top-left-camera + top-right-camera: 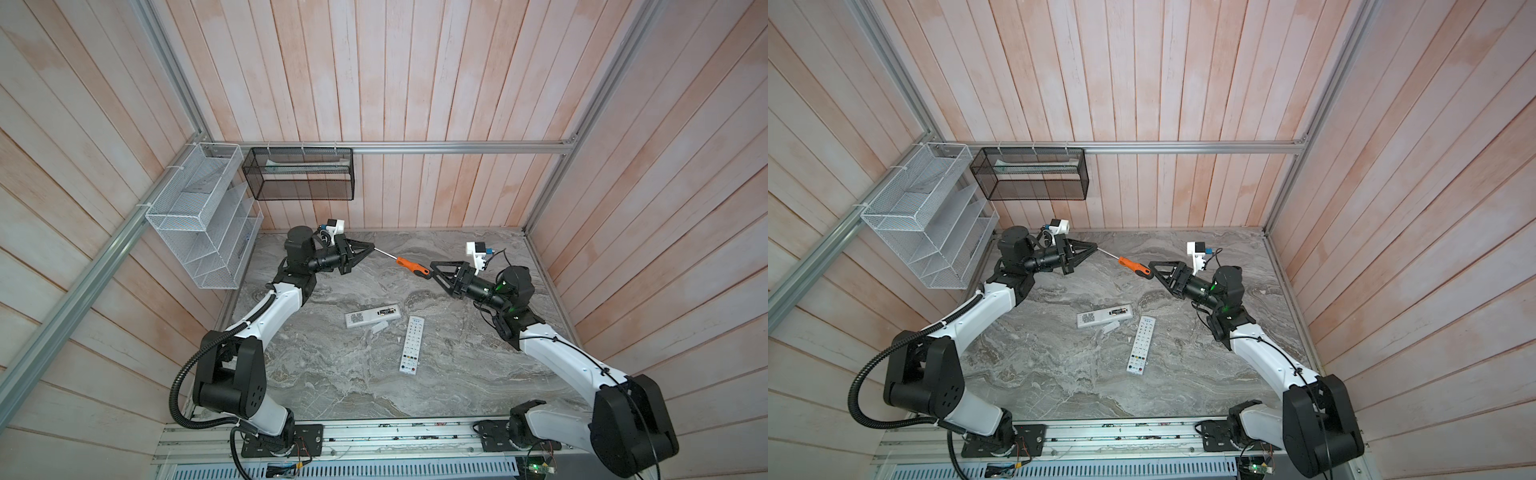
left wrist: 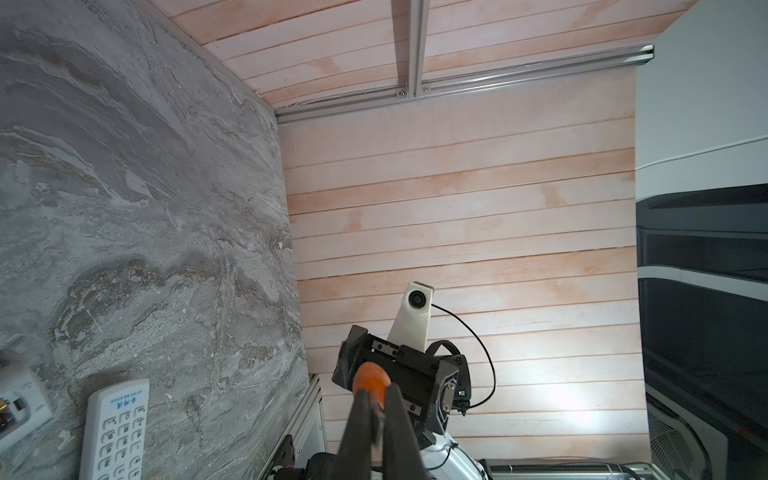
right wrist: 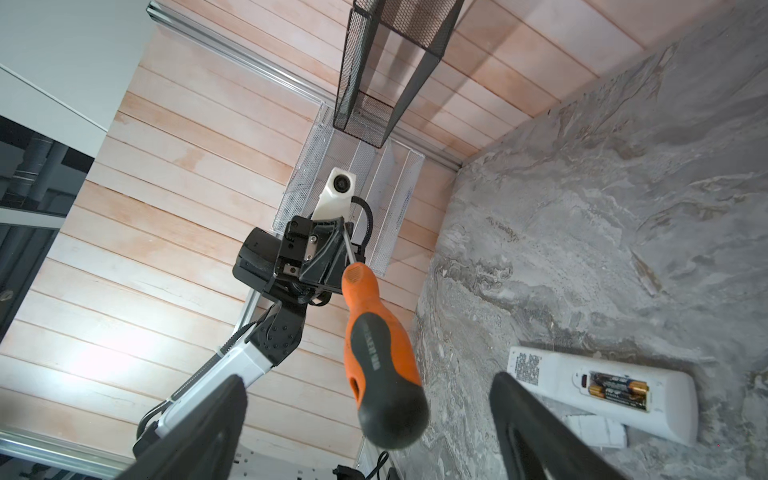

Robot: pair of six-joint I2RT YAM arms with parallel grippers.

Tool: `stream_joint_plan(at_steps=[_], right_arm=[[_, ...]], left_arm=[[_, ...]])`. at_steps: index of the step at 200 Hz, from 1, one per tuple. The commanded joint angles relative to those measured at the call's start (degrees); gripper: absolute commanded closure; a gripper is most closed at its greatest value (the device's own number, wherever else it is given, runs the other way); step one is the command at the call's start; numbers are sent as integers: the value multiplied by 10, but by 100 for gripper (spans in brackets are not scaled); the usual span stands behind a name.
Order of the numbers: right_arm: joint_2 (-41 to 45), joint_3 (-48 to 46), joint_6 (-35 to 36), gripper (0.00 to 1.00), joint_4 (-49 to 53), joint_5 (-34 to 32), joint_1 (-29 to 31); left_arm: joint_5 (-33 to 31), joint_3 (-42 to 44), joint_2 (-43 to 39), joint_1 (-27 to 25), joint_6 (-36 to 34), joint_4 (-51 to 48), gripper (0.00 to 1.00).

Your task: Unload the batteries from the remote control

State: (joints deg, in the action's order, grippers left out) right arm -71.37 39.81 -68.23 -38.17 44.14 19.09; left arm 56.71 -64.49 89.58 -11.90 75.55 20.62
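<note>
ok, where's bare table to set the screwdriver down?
Widest bare patch: right side of the table, between the face-up remote and the right wall. Then the far strip under the back wall. Crowded: centre, where the open remote, its cover and the face-up remote lie close.

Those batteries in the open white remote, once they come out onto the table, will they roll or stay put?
Probably roll: the batteries are smooth slim cylinders and the tabletop looks flat and smooth. They sit snug side by side in the remote, so may pop out suddenly. Likely rigid.
</note>
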Motion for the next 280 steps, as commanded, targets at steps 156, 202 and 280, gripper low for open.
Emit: stream_joint_plan(at_steps=[156, 202, 280], right_arm=[[-106, 67, -73, 41, -139, 88, 26], [-110, 68, -72, 47, -124, 95, 29], [-117, 72, -70, 75, -106, 105, 31]], left_arm=[[14, 4, 15, -32, 17, 46, 100], [12, 2, 14, -33, 11, 38, 100], [15, -1, 16, -33, 3, 29, 100]])
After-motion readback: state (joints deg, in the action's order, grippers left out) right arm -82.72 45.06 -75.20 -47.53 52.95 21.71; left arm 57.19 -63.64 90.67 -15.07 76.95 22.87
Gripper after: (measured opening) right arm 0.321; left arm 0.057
